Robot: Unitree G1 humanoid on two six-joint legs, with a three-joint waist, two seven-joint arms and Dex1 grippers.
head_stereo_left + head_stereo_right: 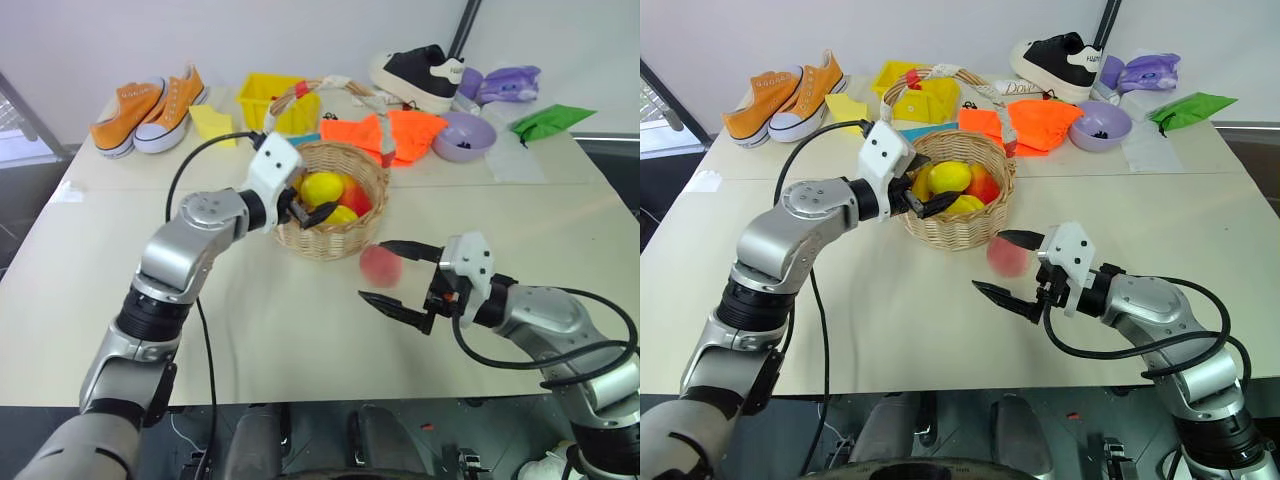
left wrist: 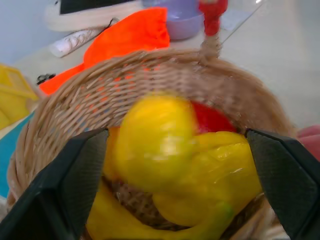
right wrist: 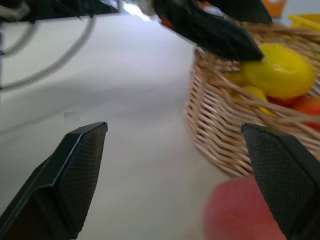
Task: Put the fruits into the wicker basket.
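Wicker basket (image 1: 335, 235): round, bowl-shaped, tan woven cane, tall arched handle wrapped in white with a red bit; stands mid-table on the pale matte table (image 1: 250, 330). Contents: glossy yellow oval lemon (image 1: 322, 187) uppermost, further yellow fruit and a red-yellow fruit beneath it. Peach (image 1: 380, 265): round, matte, pinkish-red; lies on the tabletop just beside the basket's near wall, outside it. Left gripper (image 1: 305, 211): black fingers spread apart over the basket's rim, the lemon between them but not clamped. Right gripper (image 1: 392, 272): textured black fingers wide apart, level, the peach below them, toward the right one, no grip seen. Rear of table: orange canvas sneakers (image 1: 150, 110), yellow plastic bin (image 1: 262, 98), orange cloth (image 1: 395, 135), purple bowl (image 1: 464, 135), black-and-white shoe (image 1: 418, 75).
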